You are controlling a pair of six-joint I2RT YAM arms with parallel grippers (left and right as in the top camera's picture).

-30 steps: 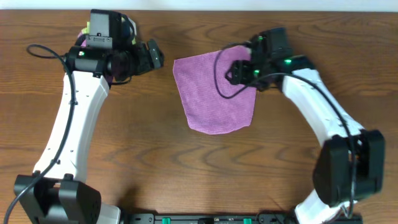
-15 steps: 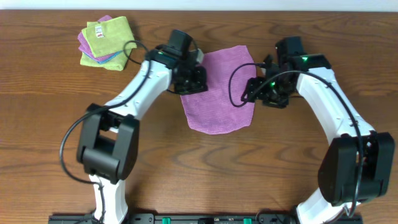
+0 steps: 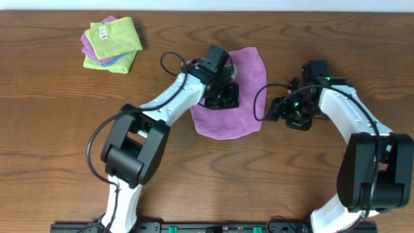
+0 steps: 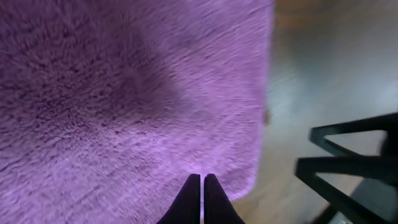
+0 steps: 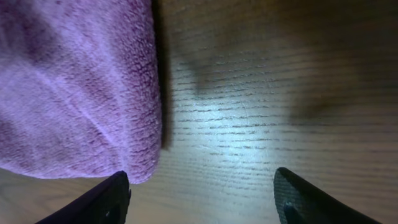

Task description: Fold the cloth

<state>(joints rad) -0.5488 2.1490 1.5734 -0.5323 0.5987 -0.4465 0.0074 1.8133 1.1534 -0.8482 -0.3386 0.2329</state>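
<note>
Wooden table (image 3: 65, 162) carries the lilac cloth (image 3: 249, 71), spread flat at far centre. Left gripper (image 4: 202, 180) is over the cloth near one edge, its fingers pressed together with nothing seen between them. Right gripper (image 5: 202, 186) stands wide above bare wood just beside the cloth's right edge, and a small stack of folded cloths (image 3: 111, 44) lies far left, well apart.

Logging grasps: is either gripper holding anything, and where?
Right gripper: open, holds nothing. Left gripper: shut on top of the cloth near its edge; a pinch of fabric cannot be told.
</note>
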